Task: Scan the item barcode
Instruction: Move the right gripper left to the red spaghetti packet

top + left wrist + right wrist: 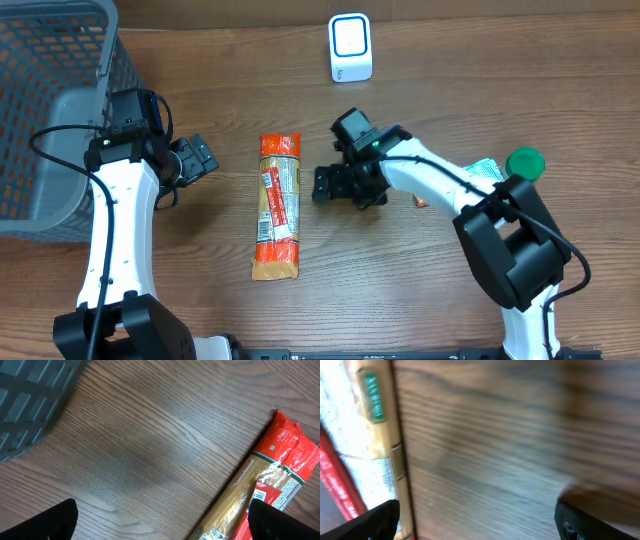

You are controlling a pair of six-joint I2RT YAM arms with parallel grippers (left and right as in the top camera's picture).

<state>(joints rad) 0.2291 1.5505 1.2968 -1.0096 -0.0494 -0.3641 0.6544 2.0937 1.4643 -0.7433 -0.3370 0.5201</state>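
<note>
Long orange-red plastic spaghetti packet [279, 206] flat on brown wooden counter [400, 290], between claws. Left claw [200, 157] spread wide, near packet's left. Right claw [322, 184] spread wide, just beside packet's right edge.

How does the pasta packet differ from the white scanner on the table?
The pasta packet is long and red-orange; the scanner is small and white, with a blue-ringed window. The packet lies between the left tool and right tool; the scanner sits beyond them, farther from the robot. Both rest on the wooden table.
</note>
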